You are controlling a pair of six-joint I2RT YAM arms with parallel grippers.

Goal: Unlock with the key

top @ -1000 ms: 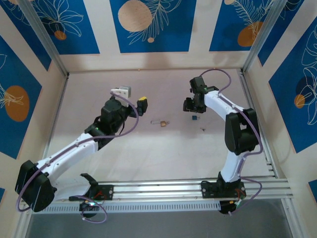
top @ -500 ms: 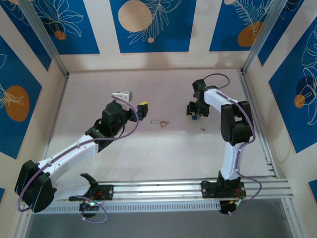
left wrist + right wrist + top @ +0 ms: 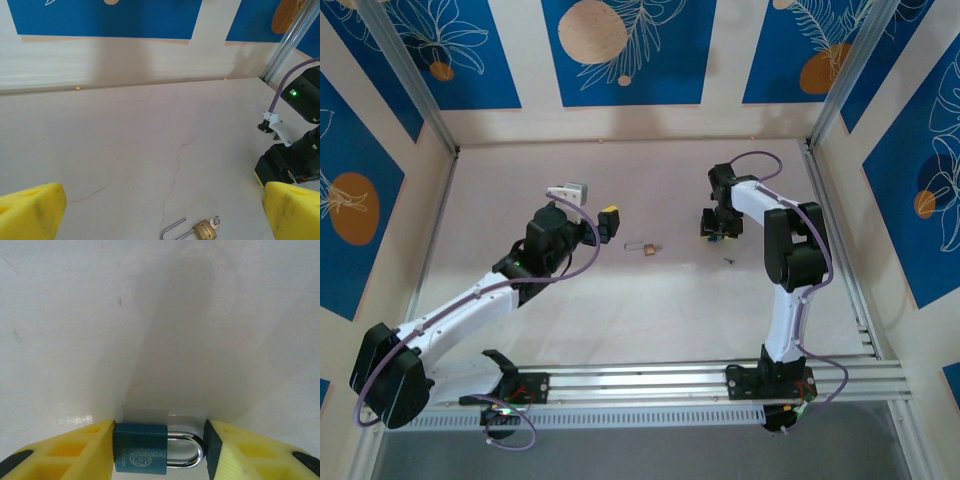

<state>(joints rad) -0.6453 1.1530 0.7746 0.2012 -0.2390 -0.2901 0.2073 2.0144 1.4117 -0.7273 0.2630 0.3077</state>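
Observation:
In the right wrist view a small teal padlock (image 3: 140, 447) with a silver shackle lies on its side on the pale table. My right gripper (image 3: 159, 447) is shut on it: one yellow finger (image 3: 75, 450) presses the body and the black pad of the other meets the shackle's bend. From above, the right gripper (image 3: 715, 228) points down at the table's right middle. A tiny slim dark sliver, the key (image 3: 728, 260), lies loose on the table just near of it. My left gripper (image 3: 588, 205) hangs open left of centre with nothing between its fingers (image 3: 30, 210).
A small brass padlock (image 3: 645, 247) with its shackle swung open lies at the table's middle, a small silvery piece at its base (image 3: 215, 222). Patterned blue walls and metal posts (image 3: 840, 70) close the table in on three sides.
The right gripper has come down over the teal padlock and its jaws have closed in on it. The left gripper shifted slightly early on, then held still.

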